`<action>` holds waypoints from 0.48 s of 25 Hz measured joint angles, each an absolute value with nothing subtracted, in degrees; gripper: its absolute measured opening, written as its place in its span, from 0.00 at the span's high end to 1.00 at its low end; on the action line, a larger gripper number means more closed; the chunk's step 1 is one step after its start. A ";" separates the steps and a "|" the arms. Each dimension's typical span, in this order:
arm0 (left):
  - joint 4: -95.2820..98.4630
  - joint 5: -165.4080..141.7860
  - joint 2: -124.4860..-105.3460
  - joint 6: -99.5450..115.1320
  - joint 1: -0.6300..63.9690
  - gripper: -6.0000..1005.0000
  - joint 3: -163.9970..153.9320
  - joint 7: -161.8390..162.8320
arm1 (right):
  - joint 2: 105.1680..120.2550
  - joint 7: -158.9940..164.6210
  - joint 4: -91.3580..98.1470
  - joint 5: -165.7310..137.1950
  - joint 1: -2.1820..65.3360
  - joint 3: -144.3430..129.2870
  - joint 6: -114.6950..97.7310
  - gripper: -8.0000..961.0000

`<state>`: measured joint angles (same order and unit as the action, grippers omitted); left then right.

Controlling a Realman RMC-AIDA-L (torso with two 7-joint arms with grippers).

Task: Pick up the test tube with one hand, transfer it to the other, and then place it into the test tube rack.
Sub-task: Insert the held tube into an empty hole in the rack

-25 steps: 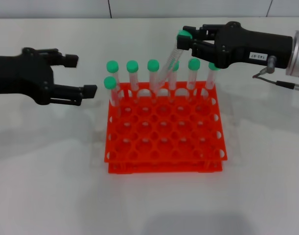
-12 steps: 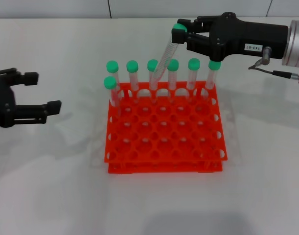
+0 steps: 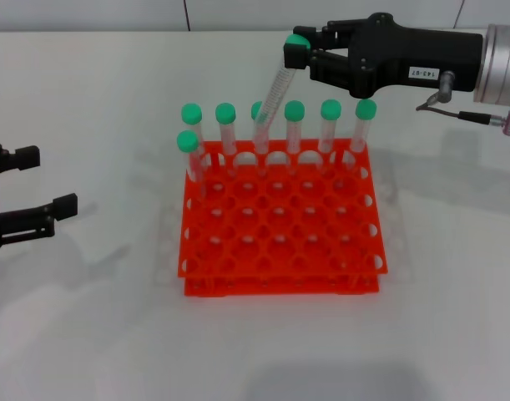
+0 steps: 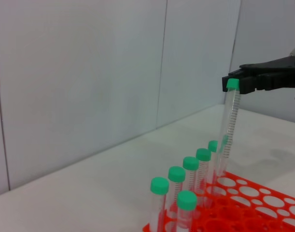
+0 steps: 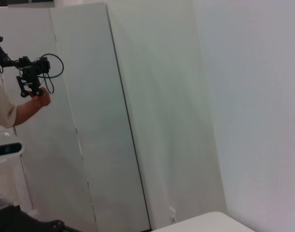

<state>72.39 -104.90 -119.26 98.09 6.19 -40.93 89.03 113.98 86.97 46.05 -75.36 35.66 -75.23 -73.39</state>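
Our right tool (image 3: 300, 55), the one with the white label, grips the test tube (image 3: 274, 93) by its green cap above the far row of the test tube rack (image 3: 280, 242). We see the tube hanging tilted, its lower end among the seven capped tubes (image 3: 226, 127) standing in the orange rack on the white desk (image 3: 96, 326). Our left tool (image 3: 37, 185) hangs well apart at the left edge, fingers spread and holding nothing.
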 joint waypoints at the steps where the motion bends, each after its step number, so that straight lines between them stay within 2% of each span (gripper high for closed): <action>1: 72.39 -104.90 -119.26 98.09 6.19 0.11 -40.93 89.03 | 113.97 86.98 46.05 -75.40 35.70 -75.23 -73.29 0.66; 12: 58.51 -105.33 -118.89 97.44 7.95 0.11 -36.73 78.56 | 113.95 87.52 47.34 -79.08 36.29 -75.05 -73.26 0.65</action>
<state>58.51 -105.33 -118.89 97.43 7.95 -36.73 78.56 113.95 87.52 47.34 -79.08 36.29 -75.05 -73.26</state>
